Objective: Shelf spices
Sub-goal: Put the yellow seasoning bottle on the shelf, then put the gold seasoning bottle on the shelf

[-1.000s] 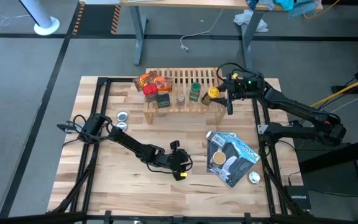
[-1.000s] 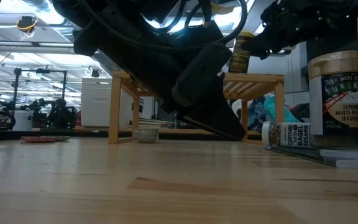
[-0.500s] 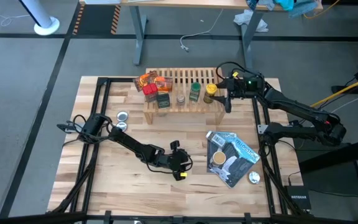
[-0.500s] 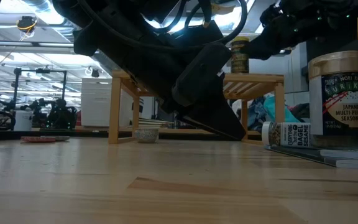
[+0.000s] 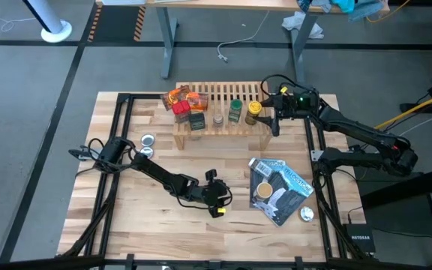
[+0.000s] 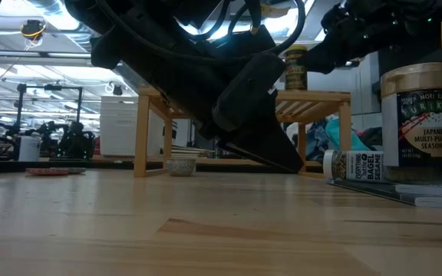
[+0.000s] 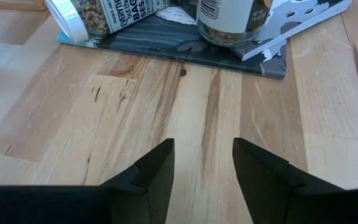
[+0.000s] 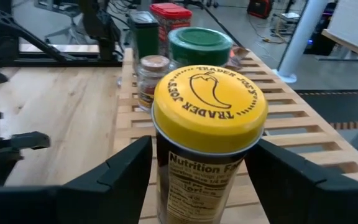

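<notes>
The yellow-capped jar (image 8: pixel 209 118) stands upright on its base on the right end of the light-wood shelf (image 5: pixel 220 94). My right gripper (image 8: pixel 202 149) is open, with one finger on either side of the jar's body, close to it and level with it. Also on the shelf are a green-capped jar (image 5: pixel 235 109), a small jar (image 5: pixel 218 118), a dark tin (image 5: pixel 197 120), a red-capped jar (image 5: pixel 181 112) and orange packets (image 5: pixel 180 96). My left gripper (image 7: pixel 204 168) stands open just above the bare tabletop near the front middle, with nothing between its fingers.
Blue-and-black magazines lie at the front right. A tan-capped jar (image 6: pixel 423 126) stands on them, and a white-capped jar (image 6: pixel 354 165) lies on its side next to them. Two silver discs (image 5: pixel 148 139) lie left of the shelf. Bare wood stretches across the table's front left.
A second ago the yellow-capped jar hung tilted at my right gripper, just above the slats. It now stands upright on the shelf's right end, a little further toward the table's left. My left arm has kept still.
</notes>
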